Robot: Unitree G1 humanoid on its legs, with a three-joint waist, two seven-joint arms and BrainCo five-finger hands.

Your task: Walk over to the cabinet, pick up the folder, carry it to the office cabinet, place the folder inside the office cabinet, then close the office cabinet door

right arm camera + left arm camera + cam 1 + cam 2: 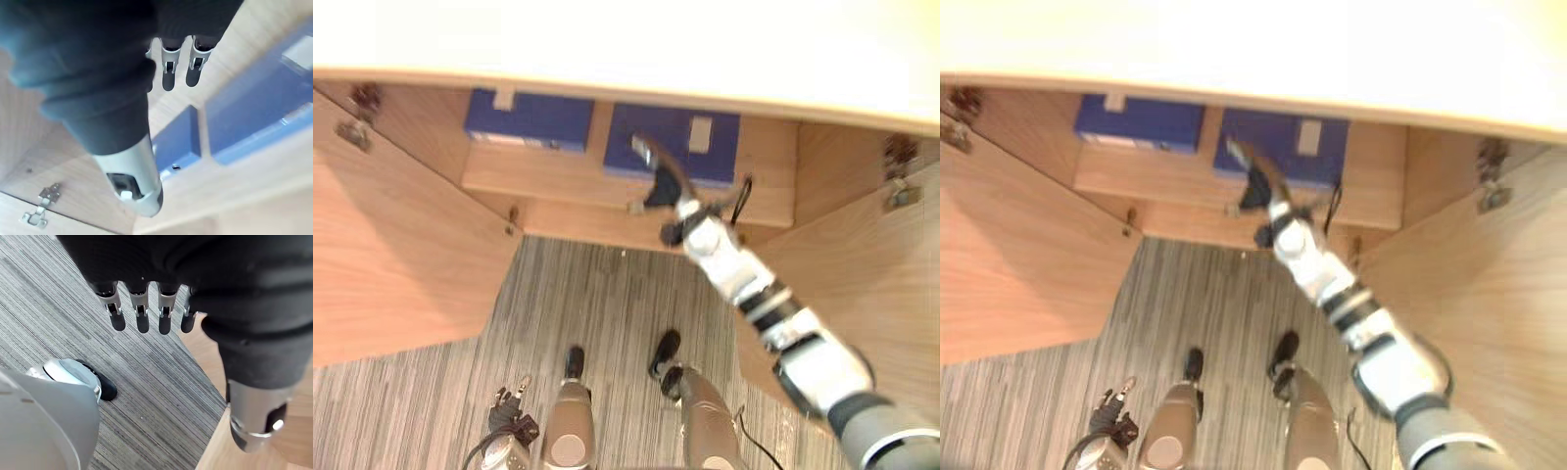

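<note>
Two blue folders lie flat on a shelf inside the open wooden cabinet (558, 178). One folder (530, 119) lies to the left, the other folder (720, 149) to the right. My right hand (658, 174) reaches in over the near left edge of the right folder, fingers straight, open and holding nothing. In the right wrist view its fingers (168, 74) point past both folders, the nearer one (259, 110) and the farther one (178, 142). My left hand (142, 316) hangs low over the carpet beside my leg, fingers relaxed and empty.
Both cabinet doors stand wide open: the left door (391, 255) and the right door (867, 269) flank me. The pale cabinet top (626, 39) overhangs the shelf. Metal hinges (899, 191) sit at the door edges. Striped grey carpet (607, 313) lies below.
</note>
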